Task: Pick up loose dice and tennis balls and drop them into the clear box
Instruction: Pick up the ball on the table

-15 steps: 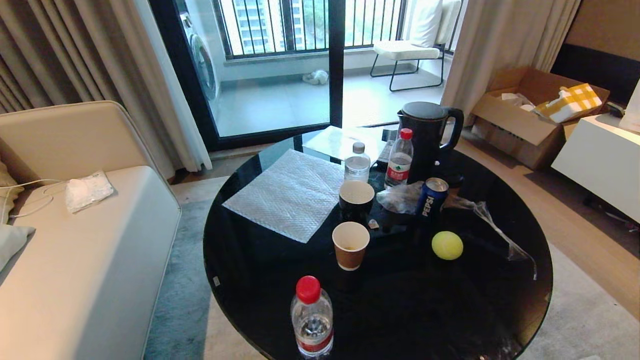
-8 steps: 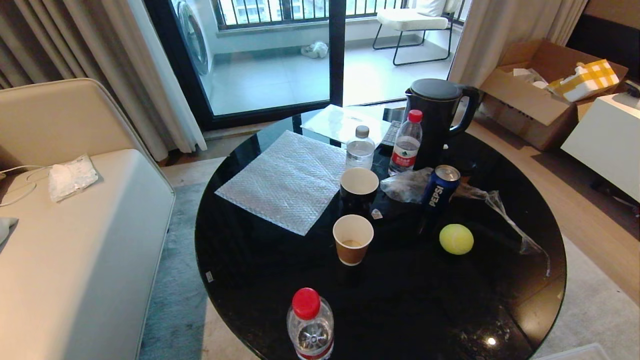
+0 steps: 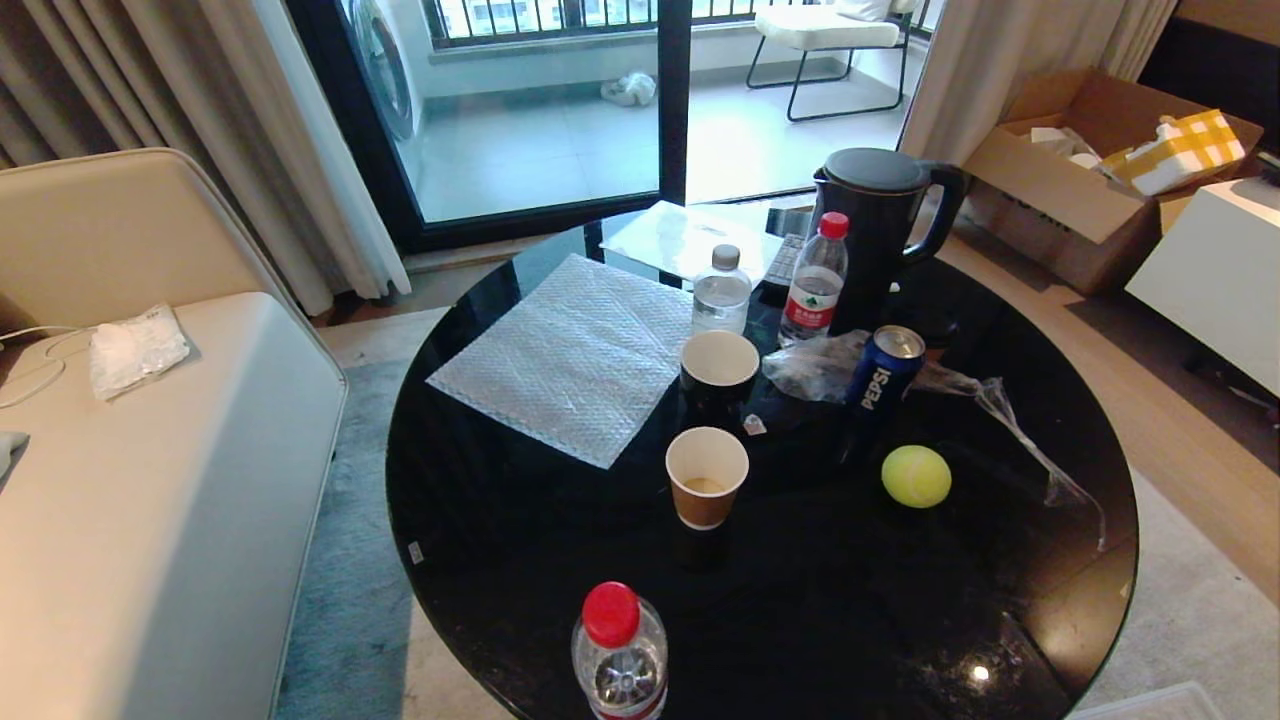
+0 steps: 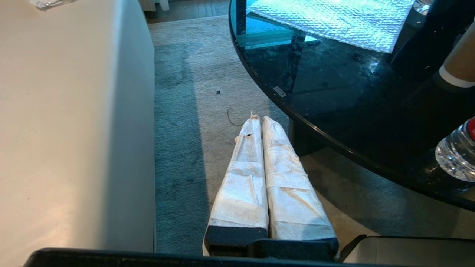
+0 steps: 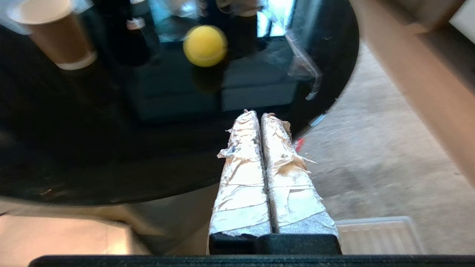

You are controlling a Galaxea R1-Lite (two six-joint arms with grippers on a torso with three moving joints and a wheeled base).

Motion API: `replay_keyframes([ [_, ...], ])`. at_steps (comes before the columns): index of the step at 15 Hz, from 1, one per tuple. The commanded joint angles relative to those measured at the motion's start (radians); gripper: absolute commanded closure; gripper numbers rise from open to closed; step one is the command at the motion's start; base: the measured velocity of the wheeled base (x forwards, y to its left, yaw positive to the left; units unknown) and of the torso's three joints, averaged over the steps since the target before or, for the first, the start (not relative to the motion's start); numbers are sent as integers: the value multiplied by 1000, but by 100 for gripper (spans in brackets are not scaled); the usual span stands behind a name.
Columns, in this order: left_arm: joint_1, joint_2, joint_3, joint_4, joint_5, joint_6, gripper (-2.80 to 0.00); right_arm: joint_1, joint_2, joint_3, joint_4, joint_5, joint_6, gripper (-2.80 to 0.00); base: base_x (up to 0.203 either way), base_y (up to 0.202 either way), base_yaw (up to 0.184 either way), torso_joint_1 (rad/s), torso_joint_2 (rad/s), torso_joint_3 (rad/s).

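Closest in, the right gripper [image 5: 258,115] hangs just off the near rim of the round black table [image 3: 800,620], its taped fingers [image 5: 243,155] pressed flat together with nothing between them. Low beside it on the floor lies the clear box. The left gripper [image 4: 258,119] sits parked over the carpet [image 4: 185,111] between the table and the beige sofa [image 3: 150,520], its two fingers likewise closed and empty.

At the table's near edge stands a water bottle with a red cap [image 3: 618,650]. Farther in, a brown paper cup [image 3: 706,476] stands near the middle. The one tennis ball [image 3: 916,476] [image 5: 205,45] lies on the bare glass to the right of that cup, well ahead of the right gripper's tips and a little toward the table's middle, touching nothing.

Just beyond the ball stands a Pepsi can [image 3: 884,372] beside crumpled clear plastic [image 3: 815,365]. Behind those are a black cup [image 3: 718,372], two small bottles, a sheet of bubble wrap [image 3: 565,355] and a black kettle [image 3: 880,215].
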Motion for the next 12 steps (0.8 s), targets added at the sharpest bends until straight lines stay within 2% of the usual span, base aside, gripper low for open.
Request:
replay_keyframes([
  [1, 0, 1, 0, 0, 0, 0, 0, 1, 188, -119, 49, 27, 18, 0, 0, 0, 0, 0, 0, 0],
  [4, 0, 1, 0, 0, 0, 0, 0, 3, 520, -258, 65, 68, 58, 0, 0, 0, 0, 0, 0, 0],
  [6, 0, 0, 0, 0, 0, 0, 0, 7, 765, -349, 29, 92, 104, 0, 0, 0, 0, 0, 0, 0],
  [8, 0, 0, 0, 0, 0, 0, 0, 30, 1013, -411, -71, 104, 144, 0, 0, 0, 0, 0, 0, 0],
  [12, 0, 0, 0, 0, 0, 0, 0, 84, 1391, -498, -378, 116, 190, 0, 0, 0, 0, 0, 0, 0],
])
